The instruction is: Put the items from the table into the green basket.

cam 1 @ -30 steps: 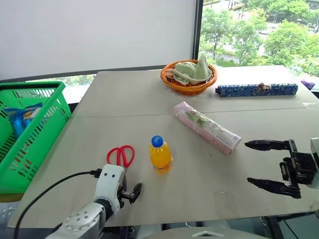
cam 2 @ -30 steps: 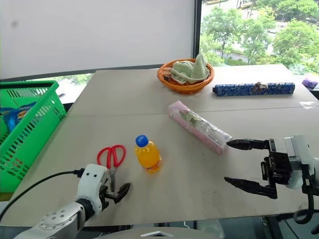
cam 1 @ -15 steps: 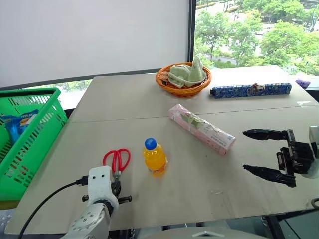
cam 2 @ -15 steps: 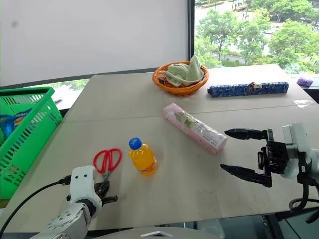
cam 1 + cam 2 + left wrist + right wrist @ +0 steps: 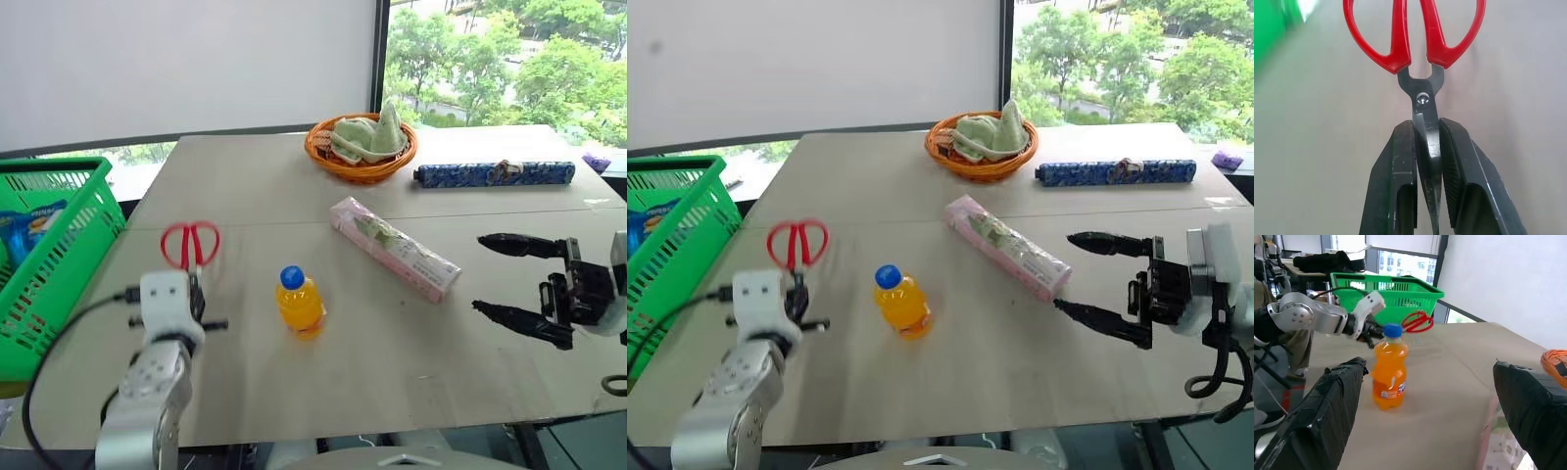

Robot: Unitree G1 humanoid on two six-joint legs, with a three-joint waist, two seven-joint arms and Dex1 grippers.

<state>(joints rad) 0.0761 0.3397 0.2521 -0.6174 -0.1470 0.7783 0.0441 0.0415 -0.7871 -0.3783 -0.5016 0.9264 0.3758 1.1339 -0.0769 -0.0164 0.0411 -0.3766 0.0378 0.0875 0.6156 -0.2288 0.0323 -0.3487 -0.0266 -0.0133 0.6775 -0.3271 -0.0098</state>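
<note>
Left gripper (image 5: 1427, 161): jaws clamped on the steel blades of the scissors (image 5: 190, 244); the red handles stick out beyond the fingertips, and the scissors are held clear of the table (image 5: 411, 352), above its left part
Left fingers (image 5: 1396, 181): both black pads press flat against the blades, one on each side, just below the pivot screw
Right gripper (image 5: 514, 279): jaws wide apart, holding nothing; it hovers over the right edge of the table, pointing towards the robot's left, near the close end of the packet (image 5: 394, 248) but not touching it
Bottle (image 5: 298, 302): upright on the table, blue cap on, between the two grippers and apart from both; it stands near the front of the table, to the right of the held scissors
Packet: lies flat and slantwise on the table, behind and to the right of the bottle, its far end close to the seam
Basket (image 5: 59, 264): green, off the left edge of the table and beside it; a blue packet (image 5: 29, 225) lies inside
Wicker basket (image 5: 361, 152): orange, at the far side of the table, holding pale green cloth
Blue roll (image 5: 494, 174): long and patterned, lying flat at the far right of the table, to the right of the wicker basket
</note>
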